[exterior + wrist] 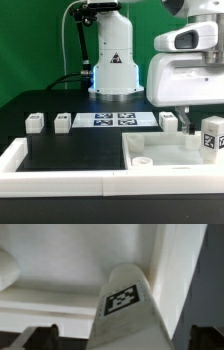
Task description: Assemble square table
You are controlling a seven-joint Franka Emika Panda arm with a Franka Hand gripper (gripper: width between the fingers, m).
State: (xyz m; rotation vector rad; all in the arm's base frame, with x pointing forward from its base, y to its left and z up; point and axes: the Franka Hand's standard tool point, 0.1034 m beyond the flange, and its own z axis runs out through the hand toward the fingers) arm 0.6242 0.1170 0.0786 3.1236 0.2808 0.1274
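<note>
The white square table top (165, 152) lies at the exterior view's lower right, with a round bump on its near side. One chunky white leg (212, 136) with a black-and-white tag stands at the top's right edge. My gripper (197, 122) hangs over it, open. In the wrist view that tagged leg (126, 300) rises between my two dark fingers (40, 337), with a gap on each side, and the table top (60, 286) lies behind it. Three more legs sit on the black surface: two (35, 122) (62, 122) at the left and one (168, 120) beside the top.
The marker board (108, 120) lies flat in front of the robot's base (115, 70). Long white rim bars (40, 175) edge the black surface at the left and front.
</note>
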